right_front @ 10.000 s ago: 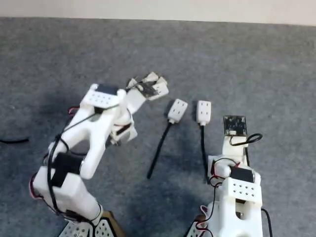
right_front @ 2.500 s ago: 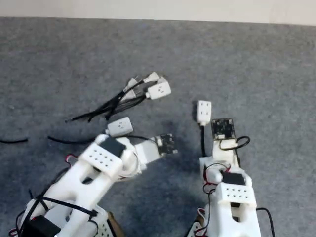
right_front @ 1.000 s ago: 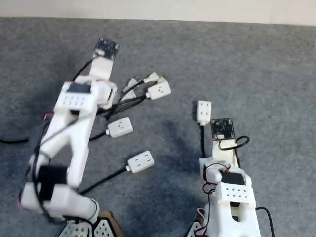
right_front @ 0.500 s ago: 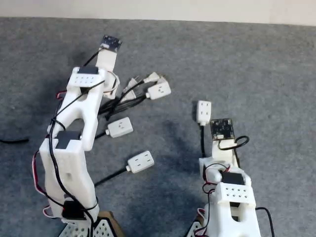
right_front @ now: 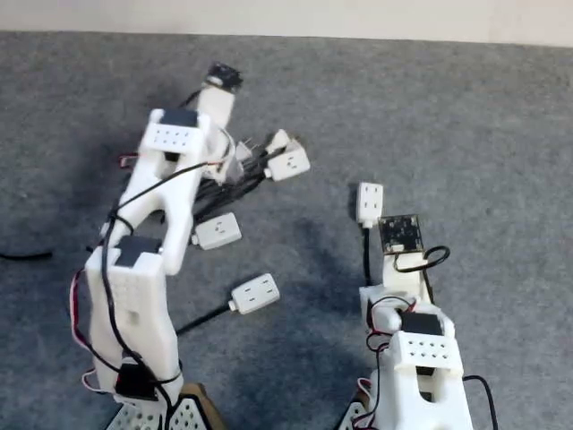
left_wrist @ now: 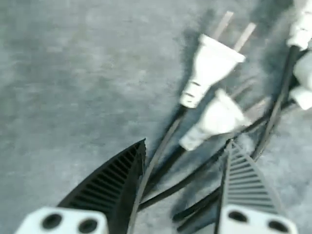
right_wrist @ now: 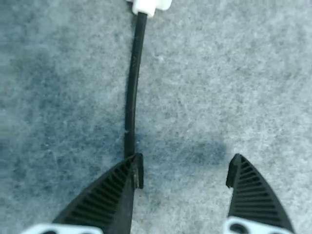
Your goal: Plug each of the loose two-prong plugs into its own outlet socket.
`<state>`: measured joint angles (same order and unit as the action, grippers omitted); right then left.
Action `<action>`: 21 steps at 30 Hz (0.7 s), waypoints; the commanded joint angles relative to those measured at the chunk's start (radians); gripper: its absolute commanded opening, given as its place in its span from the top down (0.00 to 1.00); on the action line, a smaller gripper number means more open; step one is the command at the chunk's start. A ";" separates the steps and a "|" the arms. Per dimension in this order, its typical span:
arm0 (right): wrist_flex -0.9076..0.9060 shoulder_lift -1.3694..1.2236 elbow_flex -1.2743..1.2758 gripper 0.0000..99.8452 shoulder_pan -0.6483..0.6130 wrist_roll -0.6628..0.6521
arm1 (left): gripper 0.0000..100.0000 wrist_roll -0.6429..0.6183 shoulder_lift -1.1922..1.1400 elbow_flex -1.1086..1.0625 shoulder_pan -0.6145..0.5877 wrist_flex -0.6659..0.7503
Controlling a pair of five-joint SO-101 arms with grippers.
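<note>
Hovering low over a tangle of leads, the left gripper [left_wrist: 186, 143] is spread wide with nothing between its jaws. Just beyond its fingertips lies the nearer plug [left_wrist: 217, 117], white and lying at a slant. The farther plug [left_wrist: 210, 62] rests a little past it, both prongs pointing away from the gripper. Their black cords [left_wrist: 161, 156] run back between the two fingers.

To the side of those plugs sits the top socket [right_front: 288, 164]. The middle socket [right_front: 218, 230] and the low socket [right_front: 255, 293] lie well behind this gripper, back toward its arm's base.

Further right, the lone socket [right_front: 369, 202] lies straight ahead of the right gripper [right_wrist: 187, 158]. Its thin cord [right_wrist: 130, 87] trails back to end just beside one fingertip. That gripper is also opened wide and empty, hanging over grey carpet [right_wrist: 219, 73].

By my reading, the job has barely begun. Every socket in sight has bare slots and no plug is seated. The left gripper looks lined up to take the nearer plug, so every pairing is still to be made.
</note>
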<state>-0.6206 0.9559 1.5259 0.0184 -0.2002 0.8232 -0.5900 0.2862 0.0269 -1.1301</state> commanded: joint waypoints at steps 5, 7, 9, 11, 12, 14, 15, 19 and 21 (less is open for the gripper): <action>-0.010 0.010 -0.004 0.73 -0.008 -0.011 | 0.74 -0.015 -0.148 0.053 0.031 0.112; -0.010 0.010 -0.004 0.73 -0.008 -0.011 | 0.78 -0.015 -0.171 0.107 0.008 0.100; -0.010 0.010 -0.004 0.73 -0.008 -0.011 | 0.85 -0.015 -0.180 0.176 -0.013 0.064; -0.010 0.010 -0.004 0.73 -0.010 -0.011 | 0.92 -0.012 -0.186 0.257 -0.030 0.005; -0.010 0.010 -0.004 0.73 -0.010 -0.011 | 0.95 -0.011 -0.188 0.295 -0.033 -0.026; -0.010 0.010 -0.004 0.73 -0.010 -0.011 | 1.00 -0.011 -0.197 0.355 -0.035 -0.074; -0.010 0.010 -0.004 0.73 -0.010 -0.011 | 0.99 -0.009 -0.206 0.380 -0.035 -0.097; -0.010 0.010 -0.004 0.73 -0.010 -0.011 | 1.00 -0.012 -0.245 0.469 -0.035 -0.157; -0.010 0.010 -0.004 0.73 -0.010 -0.011 | 1.00 -0.014 -0.249 0.519 -0.035 -0.195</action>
<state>-0.6206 0.9559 1.5259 0.0169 -0.2002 0.8216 -0.8539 0.7142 0.0069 -1.2820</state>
